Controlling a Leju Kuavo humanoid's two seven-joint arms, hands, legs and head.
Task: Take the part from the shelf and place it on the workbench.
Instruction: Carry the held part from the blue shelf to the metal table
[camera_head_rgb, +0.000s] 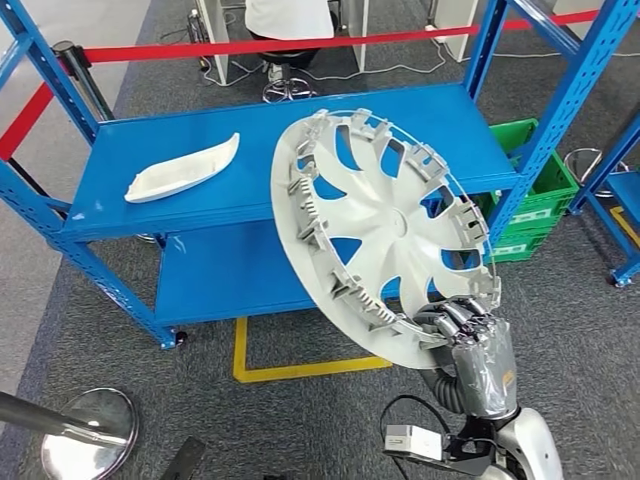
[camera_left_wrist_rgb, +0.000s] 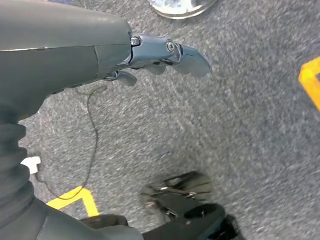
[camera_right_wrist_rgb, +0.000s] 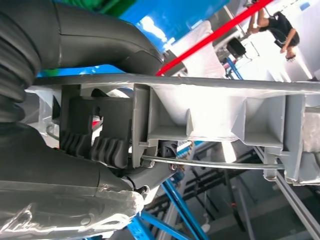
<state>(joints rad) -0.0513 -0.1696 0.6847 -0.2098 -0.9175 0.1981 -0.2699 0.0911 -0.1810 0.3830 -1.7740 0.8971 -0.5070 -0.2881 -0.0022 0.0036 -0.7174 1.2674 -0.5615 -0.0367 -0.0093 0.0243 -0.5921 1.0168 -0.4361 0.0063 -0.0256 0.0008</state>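
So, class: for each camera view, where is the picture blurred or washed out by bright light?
Head view: sharp, evenly lit wheel cover. Left wrist view: carpet blurred around the left hand. Right wrist view: background washed out behind the right hand.

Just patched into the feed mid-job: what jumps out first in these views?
The big white hubcap dominates the head view, tilted in the air in front of the blue shelf and held at its lower rim by the right hand. A long white curved part still lies on the shelf's top level, toward its left end. The left hand hangs over grey carpet, holding nothing.
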